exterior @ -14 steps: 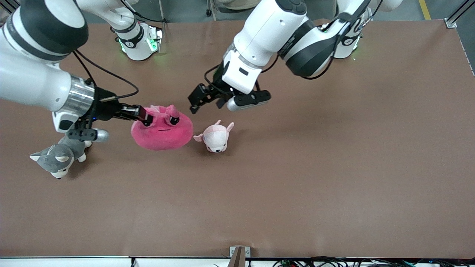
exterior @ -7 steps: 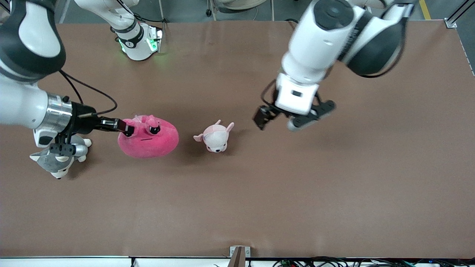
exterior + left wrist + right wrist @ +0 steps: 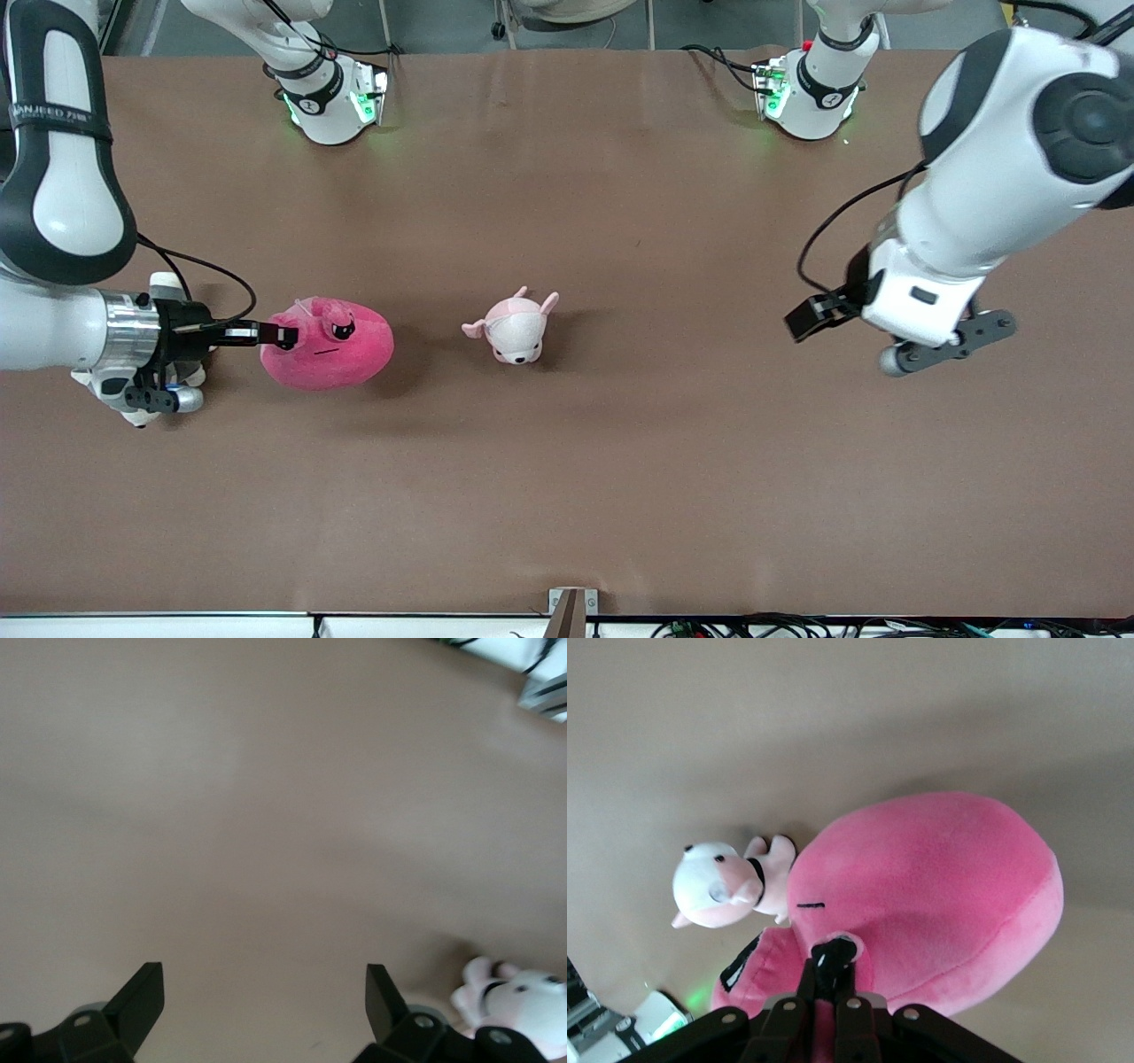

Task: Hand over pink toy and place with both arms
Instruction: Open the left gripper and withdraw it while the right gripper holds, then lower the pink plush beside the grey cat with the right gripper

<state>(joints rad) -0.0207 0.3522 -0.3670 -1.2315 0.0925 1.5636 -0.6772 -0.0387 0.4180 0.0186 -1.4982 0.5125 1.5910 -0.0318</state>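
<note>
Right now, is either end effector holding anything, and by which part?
The right end effector is shut on the pink toy, pinching its top edge by the eyes. The left end effector is open, holding nothing, over bare table.

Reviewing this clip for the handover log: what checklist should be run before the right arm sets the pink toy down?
1. Right gripper shut on the pink toy: ok, pinching it near the face.
2. Left gripper open, holding nothing, over bare table toward the left arm's end: ok.
3. Pale pink-and-white plush apart from the toy: ok.
4. Grey plush dog mostly hidden under the right wrist, clearance: cannot tell.
5. Toy resting on the table or lifted: cannot tell.
</note>
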